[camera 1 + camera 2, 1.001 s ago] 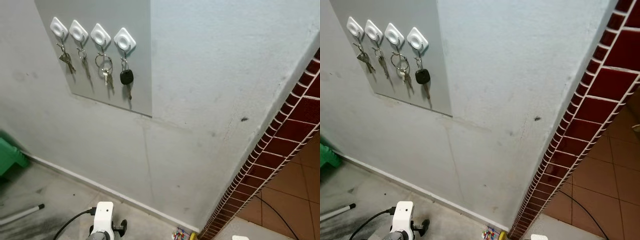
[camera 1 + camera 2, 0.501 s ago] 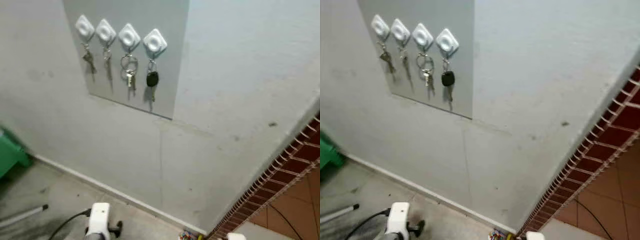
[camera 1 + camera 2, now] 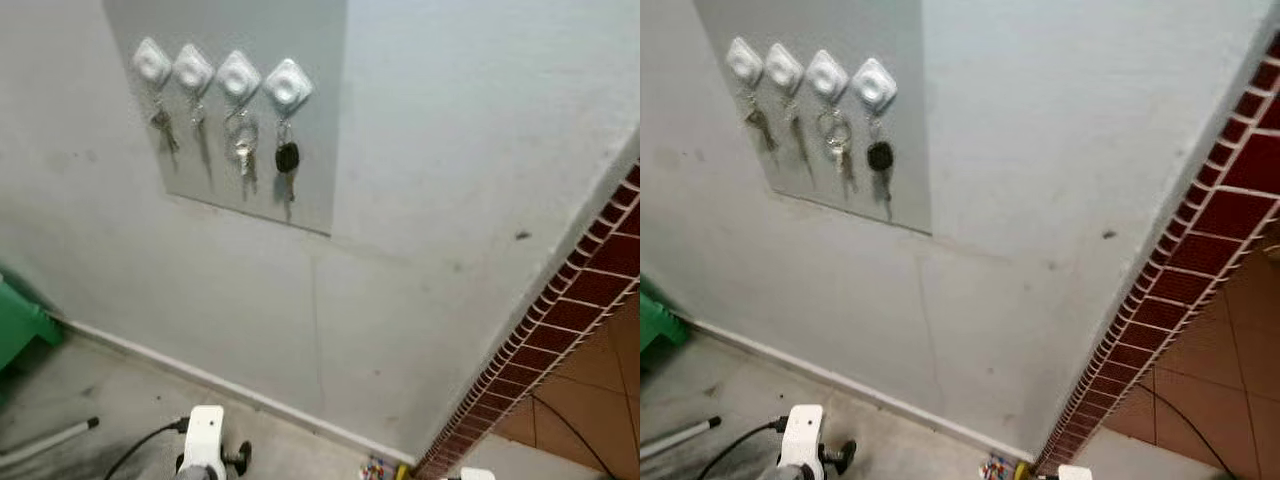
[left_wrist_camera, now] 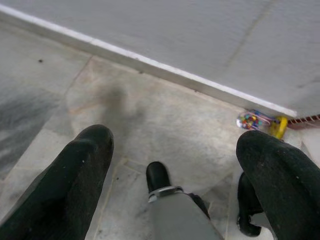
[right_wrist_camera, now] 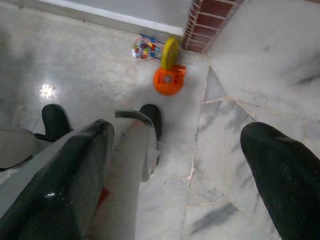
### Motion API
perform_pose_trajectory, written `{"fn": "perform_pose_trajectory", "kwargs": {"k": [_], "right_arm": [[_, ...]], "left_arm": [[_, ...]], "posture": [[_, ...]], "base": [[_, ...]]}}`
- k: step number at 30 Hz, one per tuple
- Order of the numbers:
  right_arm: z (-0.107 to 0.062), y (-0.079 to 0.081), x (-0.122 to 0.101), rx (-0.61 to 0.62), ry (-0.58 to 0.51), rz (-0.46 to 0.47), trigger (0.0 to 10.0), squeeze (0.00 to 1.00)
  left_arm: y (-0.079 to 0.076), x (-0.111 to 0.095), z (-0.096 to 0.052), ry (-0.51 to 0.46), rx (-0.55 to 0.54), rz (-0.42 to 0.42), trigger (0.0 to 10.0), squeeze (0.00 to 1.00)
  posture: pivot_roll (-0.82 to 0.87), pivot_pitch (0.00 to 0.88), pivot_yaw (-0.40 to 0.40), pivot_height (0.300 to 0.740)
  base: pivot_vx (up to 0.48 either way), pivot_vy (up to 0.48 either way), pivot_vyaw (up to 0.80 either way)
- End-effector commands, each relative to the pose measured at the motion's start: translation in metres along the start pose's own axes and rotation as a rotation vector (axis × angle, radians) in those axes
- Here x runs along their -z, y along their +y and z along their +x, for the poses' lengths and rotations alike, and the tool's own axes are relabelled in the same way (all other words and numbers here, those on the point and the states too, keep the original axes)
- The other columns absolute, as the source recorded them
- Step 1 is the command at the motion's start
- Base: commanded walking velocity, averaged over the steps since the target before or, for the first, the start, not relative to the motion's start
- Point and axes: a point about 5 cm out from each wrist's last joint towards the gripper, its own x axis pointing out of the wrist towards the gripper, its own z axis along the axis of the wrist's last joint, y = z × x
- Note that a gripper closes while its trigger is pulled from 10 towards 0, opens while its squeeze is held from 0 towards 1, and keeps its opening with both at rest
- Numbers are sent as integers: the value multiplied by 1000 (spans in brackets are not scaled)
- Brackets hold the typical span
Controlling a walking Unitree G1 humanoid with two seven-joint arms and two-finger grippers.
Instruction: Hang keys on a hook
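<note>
1. A grey panel point(image 3: 320, 120) on the wall carries four white hooks point(image 3: 288, 84) in a row, the landmark here.
2. Keys point(image 3: 240, 150) hang from every hook; the hook at the row's right end holds a black key fob point(image 3: 287, 157).
3. Far below the hooks, the left gripper point(image 4: 175, 165) hangs over the marble floor point(image 4: 165, 120), fingers point(image 4: 75, 175) wide apart, empty.
4. The right gripper point(image 5: 175, 170) hangs likewise, spread and empty, above an orange toy point(image 5: 168, 80) near the brick-tiled corner point(image 3: 590, 290).
</note>
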Motion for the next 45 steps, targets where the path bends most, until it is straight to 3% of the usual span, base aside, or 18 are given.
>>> {"fn": "perform_pose_trajectory", "kwargs": {"k": [1, 15, 32, 39, 45], "right_arm": [[-2, 0, 11, 1, 44, 3, 10000, 0], [-2, -3, 14, 11, 55, 3, 10000, 0], [-2, -2, 11, 16, 46, 1, 10000, 0], [-2, -3, 12, 18, 49, -3, 10000, 0], [-2, -3, 13, 19, 50, -12, 10000, 0]], "left_arm": [[2, 0, 0, 4, -8, 5, 10000, 0], [3, 1, 0, 9, -15, 3, 10000, 0], [2, -1, 0, 10, -8, 31, 10000, 0], [1, -1, 0, 13, -2, 53, 10000, 0], [2, -1, 0, 8, -18, 37, 10000, 0]], "posture": [[-62, 0, 17, 740], [-60, 0, 16, 740], [-65, 0, 16, 740], [-62, 0, 14, 740], [-62, 0, 14, 740]], "base": [[0, 0, -756], [0, 233, -730], [0, 0, 0], [0, -447, 0], [0, 0, 0]]}}
